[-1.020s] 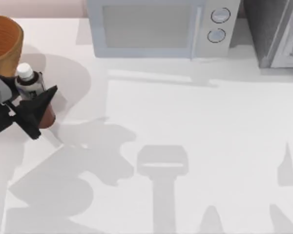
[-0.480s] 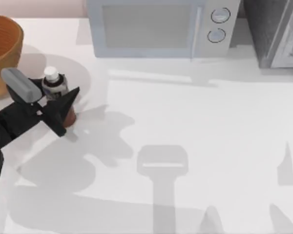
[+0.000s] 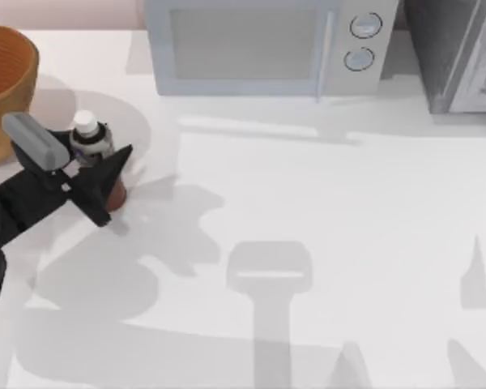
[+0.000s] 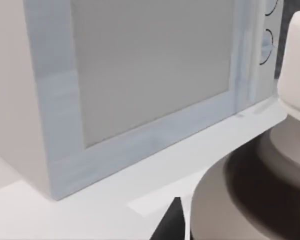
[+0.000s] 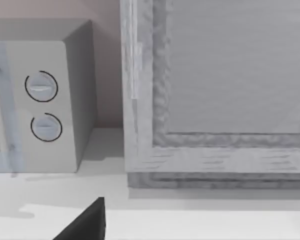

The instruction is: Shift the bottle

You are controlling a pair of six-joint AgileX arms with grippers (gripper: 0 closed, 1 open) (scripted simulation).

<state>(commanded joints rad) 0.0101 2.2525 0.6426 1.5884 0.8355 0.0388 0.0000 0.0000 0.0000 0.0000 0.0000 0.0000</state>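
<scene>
Bottle (image 3: pixel 91 142) upright at counter's (image 3: pixel 324 211) left side, just right of the wicker basket (image 3: pixel 4 77), well apart from the microwave (image 3: pixel 267 44). Left hand (image 3: pixel 97 174) clamped around the reddish-brown body, cap poking above the fingers. Risk from here, by my read: grip low and off-centre, so could tip or slip on a quick sideways swing. Right hand parked; open or clenched, cannot tell.
</scene>
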